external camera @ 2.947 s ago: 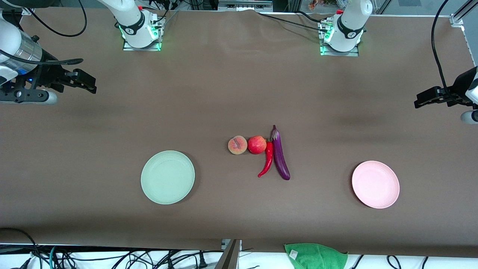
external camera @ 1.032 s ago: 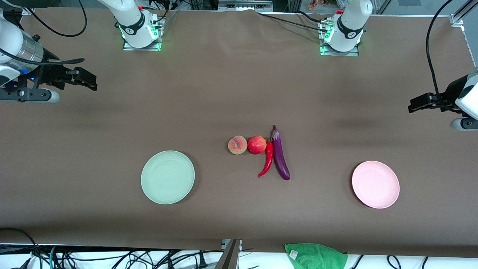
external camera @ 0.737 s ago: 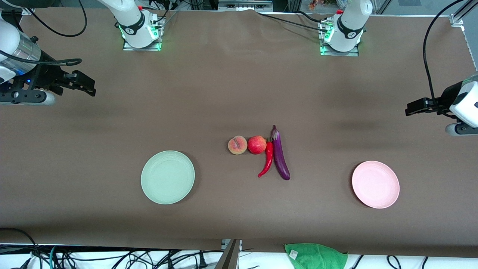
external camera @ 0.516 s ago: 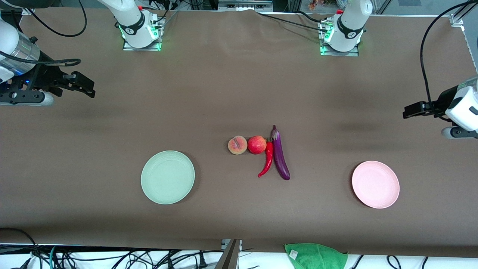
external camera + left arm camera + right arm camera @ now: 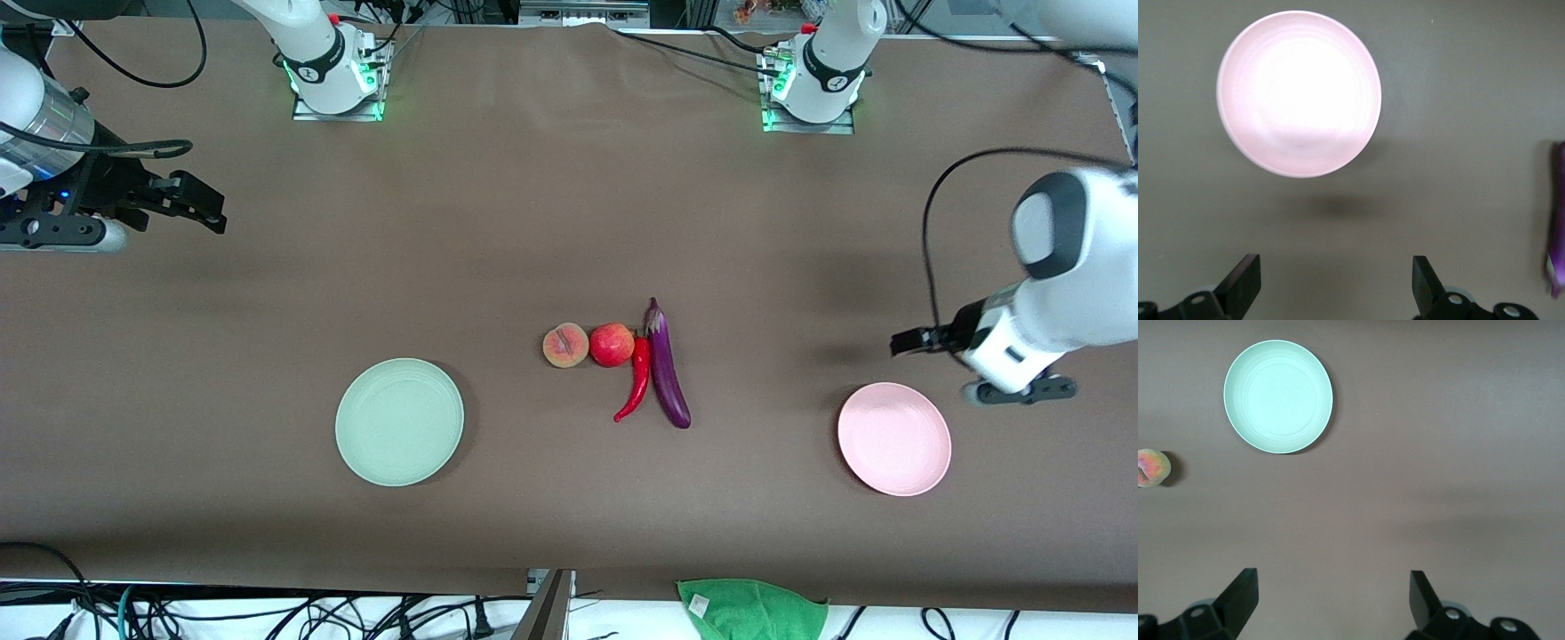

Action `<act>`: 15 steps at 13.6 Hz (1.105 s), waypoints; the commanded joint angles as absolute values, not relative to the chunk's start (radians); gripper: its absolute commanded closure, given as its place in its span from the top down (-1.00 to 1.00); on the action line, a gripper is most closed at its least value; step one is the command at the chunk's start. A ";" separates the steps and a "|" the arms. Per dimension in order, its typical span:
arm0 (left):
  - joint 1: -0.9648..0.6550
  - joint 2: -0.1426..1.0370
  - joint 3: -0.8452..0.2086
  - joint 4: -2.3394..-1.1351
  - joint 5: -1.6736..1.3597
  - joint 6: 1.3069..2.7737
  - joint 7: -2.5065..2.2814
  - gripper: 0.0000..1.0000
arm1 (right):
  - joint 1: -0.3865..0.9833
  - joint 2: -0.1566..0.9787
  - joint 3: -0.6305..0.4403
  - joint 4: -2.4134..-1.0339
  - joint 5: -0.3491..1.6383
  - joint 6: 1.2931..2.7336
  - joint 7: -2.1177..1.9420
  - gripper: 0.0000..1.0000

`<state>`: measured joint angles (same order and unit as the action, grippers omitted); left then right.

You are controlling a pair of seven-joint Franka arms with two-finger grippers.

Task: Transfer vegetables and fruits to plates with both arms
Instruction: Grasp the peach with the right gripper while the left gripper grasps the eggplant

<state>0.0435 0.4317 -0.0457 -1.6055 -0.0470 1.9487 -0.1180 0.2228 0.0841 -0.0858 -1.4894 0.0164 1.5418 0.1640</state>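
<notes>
Both grippers are spread and empty: the left gripper [image 5: 902, 343] hangs beside the pink plate [image 5: 894, 439], the right gripper [image 5: 209, 209] waits over bare table. Peach [image 5: 565, 345], pomegranate [image 5: 612, 345], chili [image 5: 636, 380] and eggplant [image 5: 667, 369] lie clustered mid-table; the pink plate and the green plate [image 5: 399, 421] hold nothing, so all four transfers remain.

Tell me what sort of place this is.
Probably a robotics lab: two white arms bolted to a table under a brown cover, cable bundles along its edge, and a peach, chili and eggplant laid out between two plates.
</notes>
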 commanded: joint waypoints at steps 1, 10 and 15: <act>-0.011 0.504 -0.060 -1.591 -0.060 2.046 -0.245 1.00 | 0.222 0.081 -0.084 -1.482 0.018 1.542 0.176 1.00; -0.214 0.718 -0.149 -1.520 -0.026 2.325 -0.665 1.00 | 0.238 0.089 -0.083 -1.482 0.026 1.549 0.172 1.00; -0.302 0.787 -0.149 -1.462 0.135 2.330 -0.770 1.00 | 0.271 0.176 -0.077 -1.485 0.028 1.536 0.158 1.00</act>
